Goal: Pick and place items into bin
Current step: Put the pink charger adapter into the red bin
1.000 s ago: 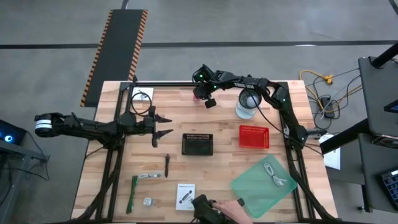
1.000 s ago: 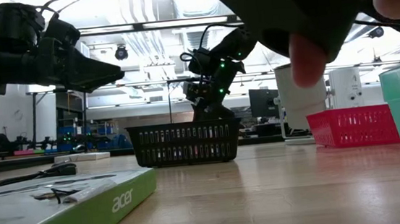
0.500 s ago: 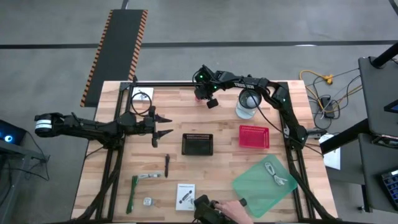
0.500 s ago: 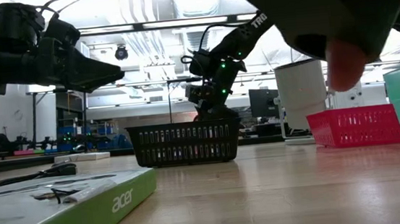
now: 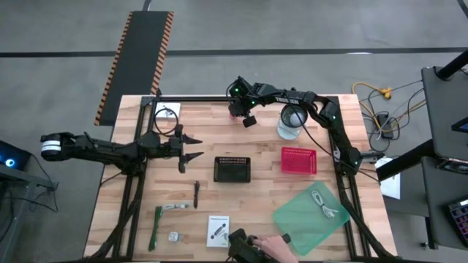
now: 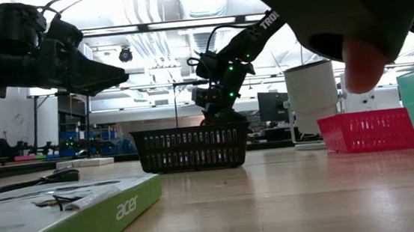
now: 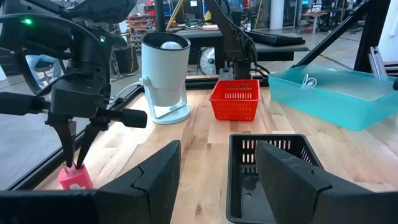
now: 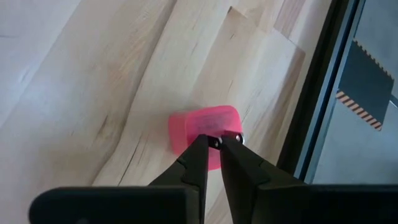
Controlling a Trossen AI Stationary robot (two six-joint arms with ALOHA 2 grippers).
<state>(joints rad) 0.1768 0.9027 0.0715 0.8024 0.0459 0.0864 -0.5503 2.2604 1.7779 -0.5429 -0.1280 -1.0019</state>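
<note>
Right hand (image 8: 214,144) pinched, pointing down; left hand (image 7: 214,163) spread.

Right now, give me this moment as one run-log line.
right gripper: shut on pink cube, far table edge | left gripper: open, waiting near black bin | bin: nothing visible inside

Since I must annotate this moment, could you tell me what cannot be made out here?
- Low view: a hand covers the top right.
- Right wrist view: right gripper fingertips hide their grip on the pink block.
- High view: small item too small; card print unreadable.
</note>
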